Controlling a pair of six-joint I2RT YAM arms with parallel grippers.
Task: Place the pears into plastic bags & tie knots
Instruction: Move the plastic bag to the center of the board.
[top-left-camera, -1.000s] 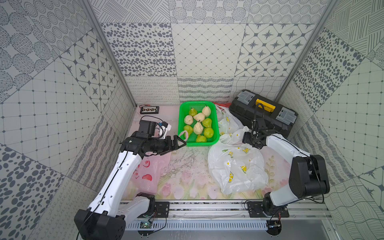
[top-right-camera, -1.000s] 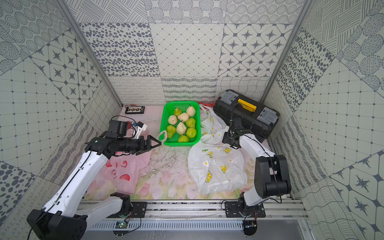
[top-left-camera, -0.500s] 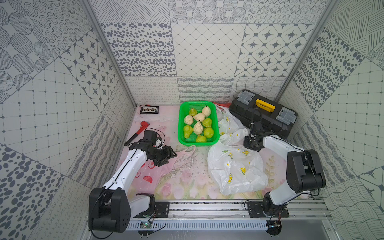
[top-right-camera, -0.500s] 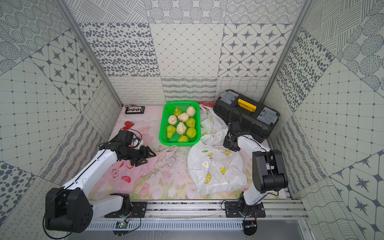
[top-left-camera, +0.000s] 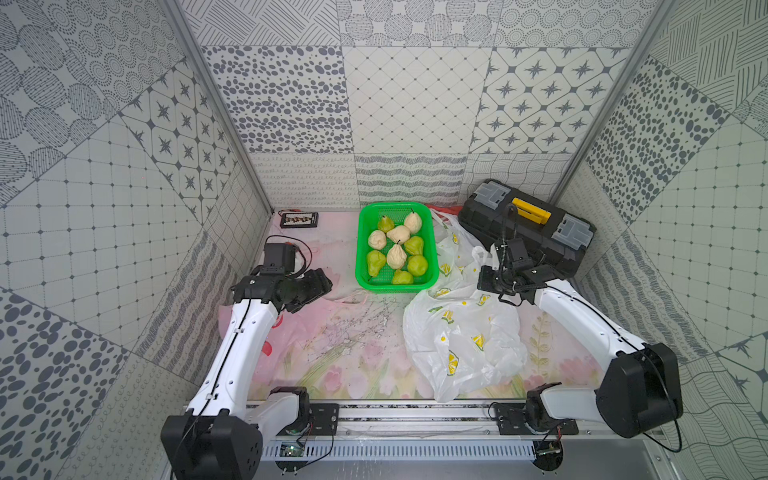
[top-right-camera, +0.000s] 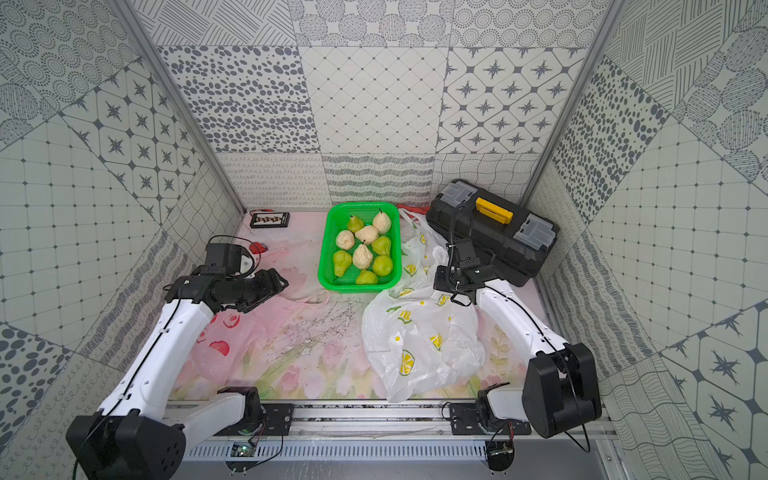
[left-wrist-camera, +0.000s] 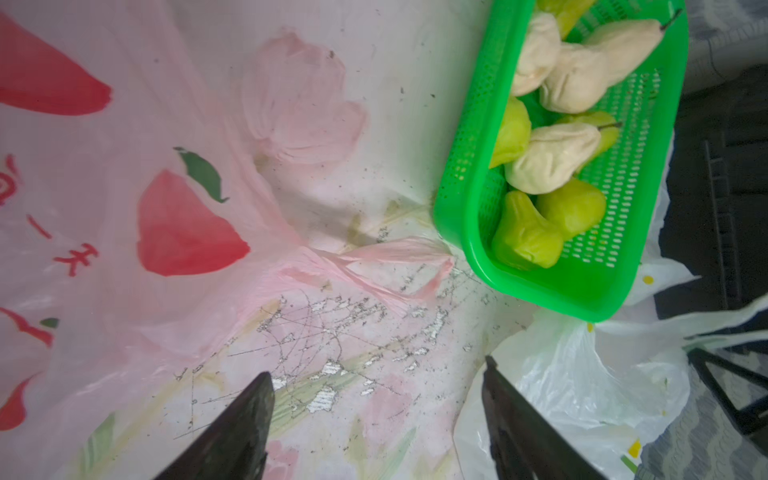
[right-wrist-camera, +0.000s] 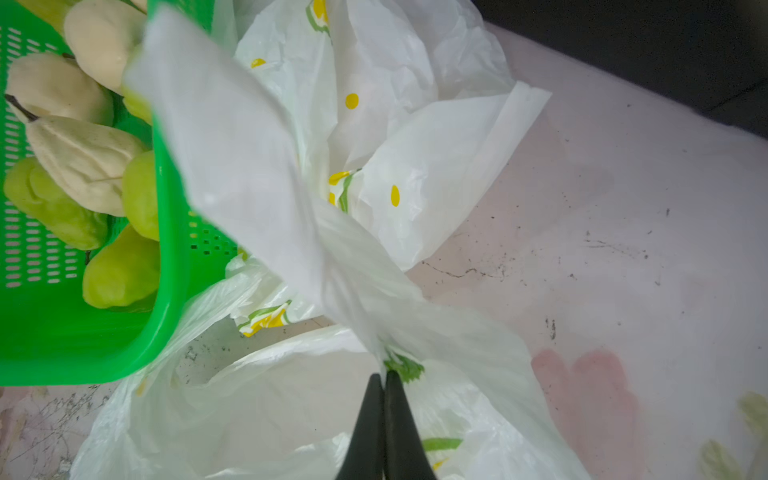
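At the left side of the worktop (top-left-camera: 353, 332) the pink bag (top-right-camera: 216, 345) with red strawberry prints lies flat, and part of it is under the left arm. Its twisted handle (left-wrist-camera: 390, 257) rests on the worktop just beside the near left corner of the green basket (top-left-camera: 361, 249). The left claw (left-wrist-camera: 376, 370) hangs above the worktop between the pink bag and the basket. Its jaws stand wide and we see nothing between them. A small black device (top-left-camera: 298, 219) lies far back at the left, near the wall.

In the middle, at the far side, the basket holds all nine pears (top-left-camera: 397, 256), five yellow-green and four pale cream. None of them is in a bag.

To the right of the basket, on the near side, the white bag (top-left-camera: 461, 340) with lemon prints lies crumpled and puffed. A second white bag (top-left-camera: 451, 245) lies behind it, between the basket and the black toolbox (top-left-camera: 540, 232). The right claw (right-wrist-camera: 383, 376) is at the far edge of the white bag, with its jaws pressed together on a gathered strip of this bag, which rises from the tips. The toolbox with a yellow handle stands in the far right corner.
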